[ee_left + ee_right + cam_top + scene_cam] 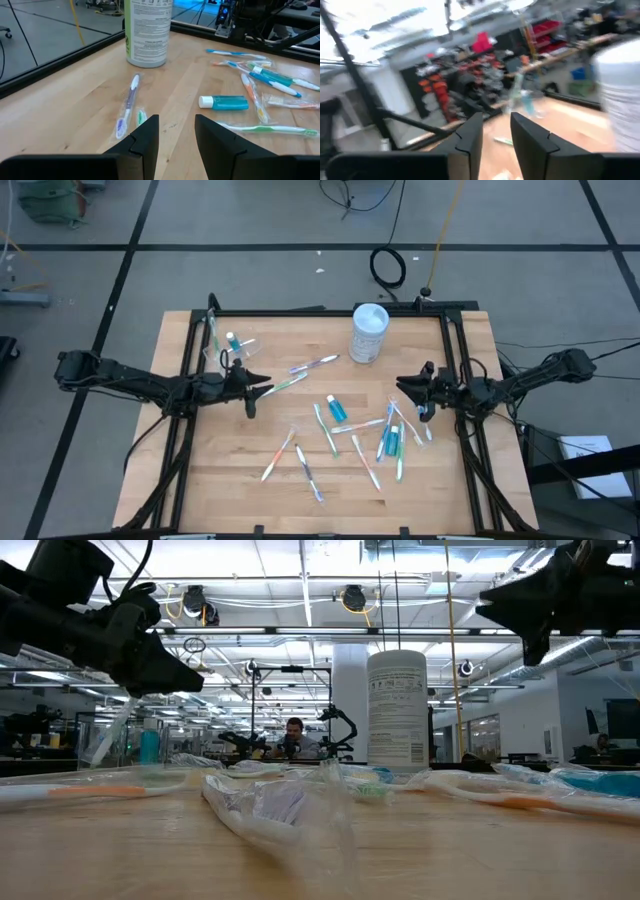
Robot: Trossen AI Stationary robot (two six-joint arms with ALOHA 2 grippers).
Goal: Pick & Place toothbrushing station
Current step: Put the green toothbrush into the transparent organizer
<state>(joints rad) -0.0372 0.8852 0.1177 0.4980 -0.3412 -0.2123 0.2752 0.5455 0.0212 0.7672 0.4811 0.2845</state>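
Arms low and level over the table (200, 480), both sets of fingers slightly parted, empty.

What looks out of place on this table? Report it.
Toothbrushes and two blue toothpaste tubes lie scattered at all angles across the wooden table, while the small clear cup near the back left corner holds only a few items.

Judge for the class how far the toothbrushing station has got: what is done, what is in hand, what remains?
Done: the clear cup already holds a toothbrush and a blue tube. In hand: nothing; the left gripper hangs open above the table, and the right gripper holds nothing above the brush pile. Left: many toothbrushes and two toothpaste tubes lie loose on the table.
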